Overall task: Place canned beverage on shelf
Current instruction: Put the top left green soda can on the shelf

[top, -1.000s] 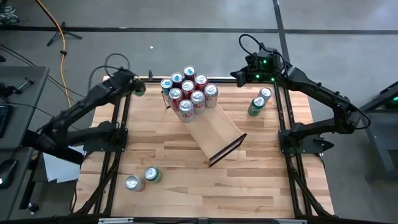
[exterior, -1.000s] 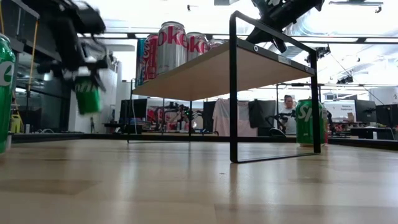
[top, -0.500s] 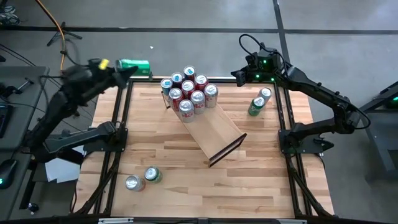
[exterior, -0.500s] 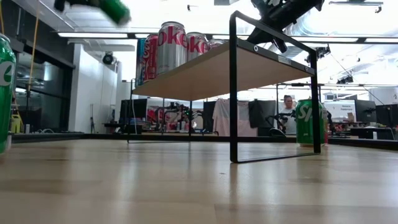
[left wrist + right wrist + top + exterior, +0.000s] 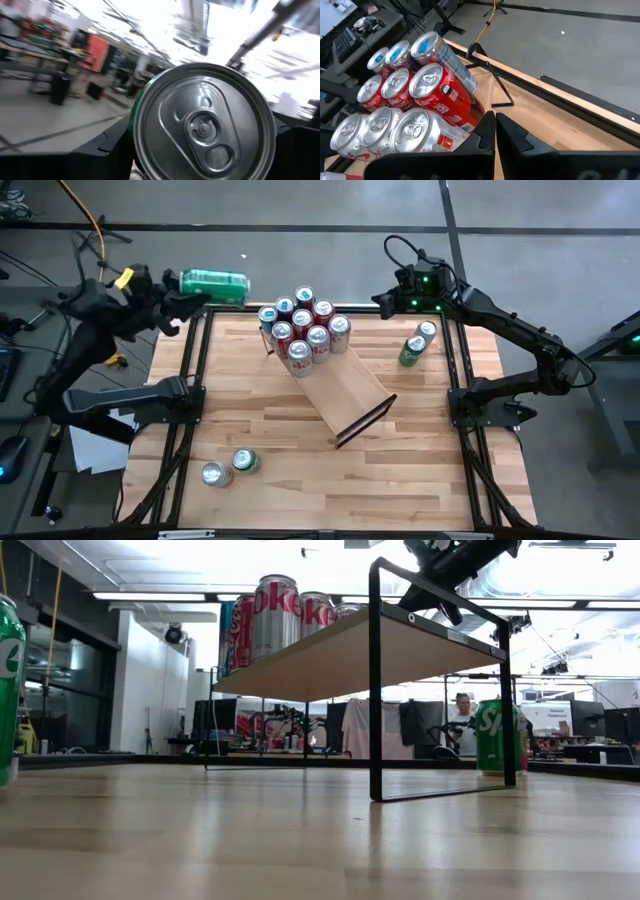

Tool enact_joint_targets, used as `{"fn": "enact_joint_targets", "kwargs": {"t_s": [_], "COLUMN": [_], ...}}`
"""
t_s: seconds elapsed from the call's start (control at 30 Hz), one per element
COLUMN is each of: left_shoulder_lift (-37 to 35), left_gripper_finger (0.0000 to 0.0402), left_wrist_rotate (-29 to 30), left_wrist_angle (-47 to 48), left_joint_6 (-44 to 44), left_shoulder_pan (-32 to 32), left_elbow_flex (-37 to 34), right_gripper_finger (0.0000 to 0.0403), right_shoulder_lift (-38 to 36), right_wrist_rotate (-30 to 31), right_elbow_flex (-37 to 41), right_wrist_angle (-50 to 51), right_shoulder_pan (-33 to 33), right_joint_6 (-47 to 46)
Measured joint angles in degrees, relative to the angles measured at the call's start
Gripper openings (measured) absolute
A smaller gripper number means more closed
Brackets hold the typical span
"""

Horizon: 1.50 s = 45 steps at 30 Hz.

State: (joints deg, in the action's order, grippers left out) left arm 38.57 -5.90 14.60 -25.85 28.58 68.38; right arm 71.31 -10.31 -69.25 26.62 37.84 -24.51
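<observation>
step: left gripper (image 5: 185, 292) pinching green can (image 5: 214, 283) sideways, off table's far-left corner
next: upright it, onto shelf (image 5: 345, 395)
right gripper (image 5: 380, 302): fingers pressed together

"oke" on shelf cans (image 5: 275, 615)

Lighting was bright and even in the high view, with soft shadows under the shelf (image 5: 340, 395). The low view showed blown-out ceiling glare behind the shelf; the tabletop (image 5: 300, 840) nearest the lens was out of focus. In the left wrist view, the room beyond the jaws was motion-blurred and overexposed; the green can (image 5: 202, 125) between them stayed fairly sharp.
</observation>
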Motion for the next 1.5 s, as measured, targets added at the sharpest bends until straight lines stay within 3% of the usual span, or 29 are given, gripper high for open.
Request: {"fn": "enact_joint_targets", "kwargs": {"t_s": [0.4, 1.1, 1.3, 1.5], "left_shoulder_lift": [9.8, 15.4, 21.4, 33.7], "left_gripper_finger": [0.0215, 0.0215, 0.0215, 0.0215], "left_wrist_rotate": [-1.6, 4.8, 6.1, 14.9], "left_wrist_angle": [-16.8, -19.4, -10.0, 20.8], "left_joint_6": [3.0, 8.1, 11.2, 16.3], "left_shoulder_pan": [-15.2, -28.6, -33.3, -37.8], "left_elbow_flex": [-0.1, 0.1, 7.8, 26.5], "right_gripper_finger": [0.0, 0.0, 0.0, 0.0], "right_shoulder_lift": [0.0, 0.0, 0.0, 0.0], "right_wrist_rotate": [0.0, -0.1, -0.1, -0.1], "right_elbow_flex": [0.0, 0.0, 0.0, 0.0], "right_wrist_angle": [2.1, 2.8, 2.9, 4.0], "right_shoulder_pan": [0.0, 0.0, 0.0, 0.0], "right_joint_6": [0.0, 0.0, 0.0, 0.0]}}
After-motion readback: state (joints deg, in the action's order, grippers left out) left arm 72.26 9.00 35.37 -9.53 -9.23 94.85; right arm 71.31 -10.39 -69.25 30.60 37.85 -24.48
